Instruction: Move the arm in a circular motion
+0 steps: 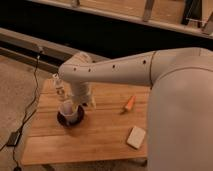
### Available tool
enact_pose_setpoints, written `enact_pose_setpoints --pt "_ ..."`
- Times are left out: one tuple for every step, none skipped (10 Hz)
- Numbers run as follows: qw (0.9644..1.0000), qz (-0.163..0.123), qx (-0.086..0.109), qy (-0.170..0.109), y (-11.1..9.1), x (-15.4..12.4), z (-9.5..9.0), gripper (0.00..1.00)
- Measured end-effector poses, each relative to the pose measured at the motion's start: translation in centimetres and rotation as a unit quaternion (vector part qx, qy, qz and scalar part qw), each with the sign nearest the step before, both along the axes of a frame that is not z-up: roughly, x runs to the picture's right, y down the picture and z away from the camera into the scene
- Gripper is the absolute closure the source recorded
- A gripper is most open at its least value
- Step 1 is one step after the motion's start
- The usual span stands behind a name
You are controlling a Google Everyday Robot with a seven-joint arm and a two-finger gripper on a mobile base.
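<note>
The arm is a very large off-white jointed robot arm with small dark holes. It reaches from the right of the camera view across a wooden table to the left. It bends down at an elbow, and the gripper hangs over a dark round dish on the table's left part. The gripper looks to be well above the dish.
An orange carrot-like piece lies right of the gripper. A pale sponge-like block lies near the table's front right. A small clear bottle stands at the back left. A black cable runs down the floor on the left.
</note>
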State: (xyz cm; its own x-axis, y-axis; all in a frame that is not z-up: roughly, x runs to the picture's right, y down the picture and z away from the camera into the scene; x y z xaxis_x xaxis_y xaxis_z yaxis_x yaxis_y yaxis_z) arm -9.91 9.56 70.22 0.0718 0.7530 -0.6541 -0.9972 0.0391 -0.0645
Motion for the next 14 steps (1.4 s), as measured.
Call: enact_pose_setpoints --pt "1.0000 -0.001 0.000 -0.001 -0.4 0.4 0.0 0.35" --pt "1.0000 -0.002 -0.001 0.002 -0.9 1.2 0.2 0.35" --pt "1.0000 -0.002 -0.001 0.007 -1.4 2.0 0.5 0.35" --pt "0.9999 -0.004 -0.002 0.015 -2.0 3.0 0.9 0.35" --pt "0.9997 -0.007 -0.002 0.025 -2.9 4.3 1.6 0.35" --pt "0.9994 -0.012 -0.002 0.032 -3.5 5.1 2.3 0.35" --pt "0.9992 -0.019 -0.001 0.036 -4.5 5.5 3.2 0.35" --pt "0.9990 -0.023 0.001 0.037 -5.1 5.5 3.8 0.35" --pt "0.9989 -0.031 0.007 0.035 -6.9 5.0 5.5 0.35" --pt "0.9988 -0.035 0.010 0.032 -8.1 4.4 6.6 0.35" --pt "0.9987 -0.039 0.012 0.029 -8.9 3.8 7.5 0.35" --pt "0.9986 -0.045 0.013 0.024 -9.8 2.6 8.8 0.35" --pt "0.9984 -0.051 0.013 0.020 -10.4 1.7 9.5 0.35" --pt "0.9980 -0.060 0.012 0.012 -10.8 0.2 10.1 0.35"
